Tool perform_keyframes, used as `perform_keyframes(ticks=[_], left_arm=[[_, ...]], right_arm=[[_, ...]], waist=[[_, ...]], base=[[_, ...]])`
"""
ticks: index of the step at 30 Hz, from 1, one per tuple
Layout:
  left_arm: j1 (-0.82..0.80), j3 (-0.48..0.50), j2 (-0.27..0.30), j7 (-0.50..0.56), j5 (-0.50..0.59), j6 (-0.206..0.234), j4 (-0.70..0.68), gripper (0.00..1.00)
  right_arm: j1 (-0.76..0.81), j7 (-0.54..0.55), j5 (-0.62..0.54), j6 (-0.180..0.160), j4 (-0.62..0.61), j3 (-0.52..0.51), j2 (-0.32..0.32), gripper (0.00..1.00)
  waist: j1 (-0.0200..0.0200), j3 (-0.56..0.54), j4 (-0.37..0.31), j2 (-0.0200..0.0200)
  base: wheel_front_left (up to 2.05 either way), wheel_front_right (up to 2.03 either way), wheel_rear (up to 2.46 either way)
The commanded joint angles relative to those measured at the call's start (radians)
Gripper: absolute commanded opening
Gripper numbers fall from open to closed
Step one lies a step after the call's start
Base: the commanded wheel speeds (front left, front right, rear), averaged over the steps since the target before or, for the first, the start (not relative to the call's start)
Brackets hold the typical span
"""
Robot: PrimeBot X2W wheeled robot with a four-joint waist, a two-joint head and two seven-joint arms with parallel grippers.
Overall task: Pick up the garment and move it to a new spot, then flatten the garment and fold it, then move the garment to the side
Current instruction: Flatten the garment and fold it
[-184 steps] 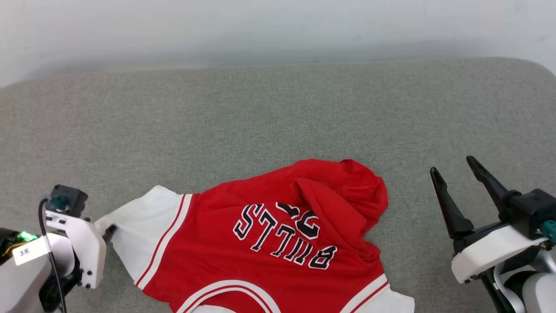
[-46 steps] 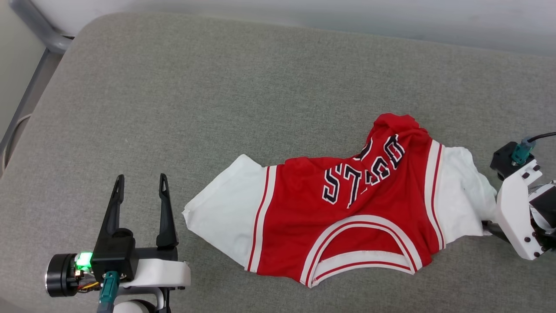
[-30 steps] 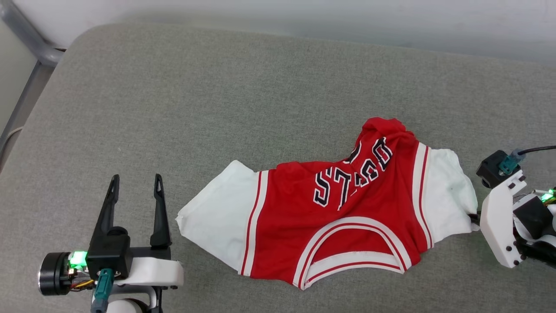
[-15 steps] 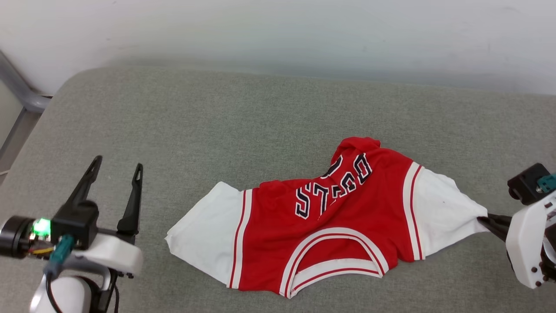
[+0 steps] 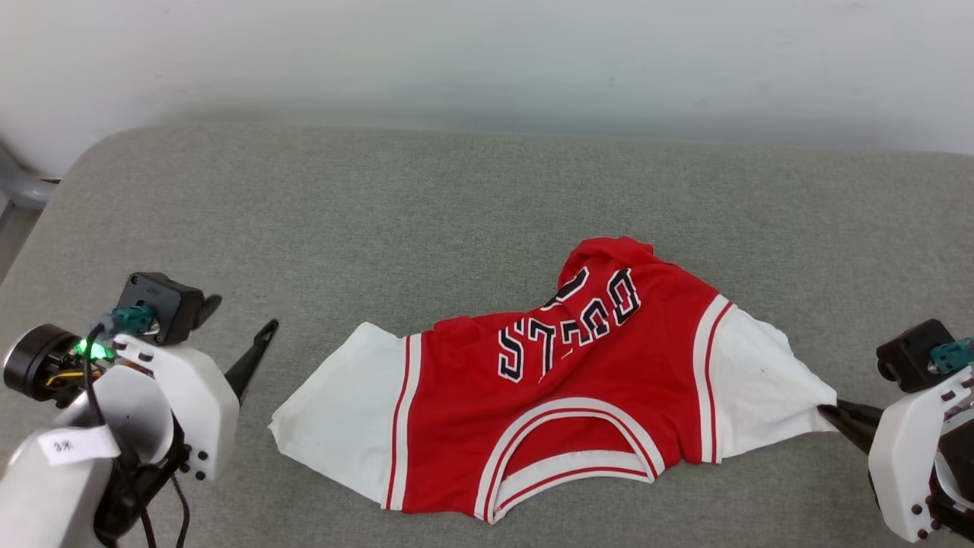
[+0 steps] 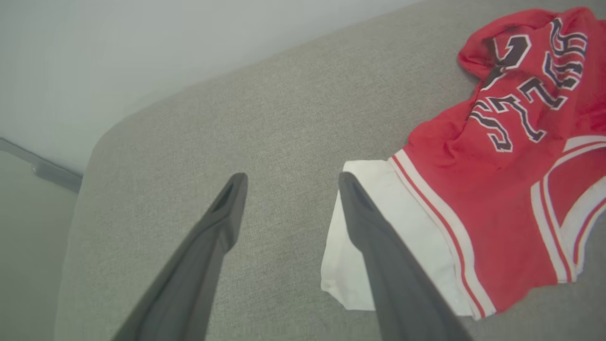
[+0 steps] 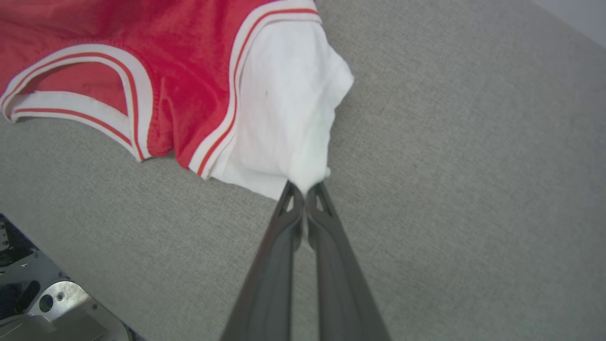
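Observation:
The garment, a red jersey with white sleeves and black lettering, lies front up on the grey cushion, its lower part bunched at the far end. My right gripper is shut on the tip of the right-hand white sleeve, which is drawn taut toward it; the right wrist view shows the fingertips pinching that cloth. My left gripper stands open at the left, pointing toward the other white sleeve and a little short of it. In the left wrist view, the gripper holds nothing, and the garment lies just to the right.
The grey cushioned surface spreads wide around the jersey, with a rounded corner at the far left. A pale wall runs behind it. A grey metal bar shows beyond the left edge. Part of my base lies below the cushion's near edge.
The right gripper has drawn the right sleeve outward, stretching it to a point. The left arm has turned its open fingers toward the left sleeve. The head camera has shifted.

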Motion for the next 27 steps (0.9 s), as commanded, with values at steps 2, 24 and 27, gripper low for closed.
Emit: perform_keyframes(ticks=[2,24,27], left_arm=[[-0.014,-0.035,0.036,0.056,-0.039,0.001,0.002,1.0],[-0.125,-0.414,0.128,0.22,-0.268,0.0,0.278,1.0],[-0.137,-0.476,0.126,0.228,-0.291,0.0,0.306,1.0]], right_arm=[[0.021,0.014,-0.013,-0.001,-0.018,-0.02,0.015,0.0],[-0.006,0.09,-0.066,-0.001,-0.119,-0.069,0.053,0.0],[-0.014,0.09,-0.067,-0.001,-0.117,-0.063,0.053,0.0]], waist=[[0.0,0.005,-0.005,-0.0001],[0.0,0.121,-0.062,-0.0001],[0.0,0.13,-0.068,-0.0001]], base=[[0.0,0.0,0.0],[0.0,0.0,0.0],[0.0,0.0,0.0]])
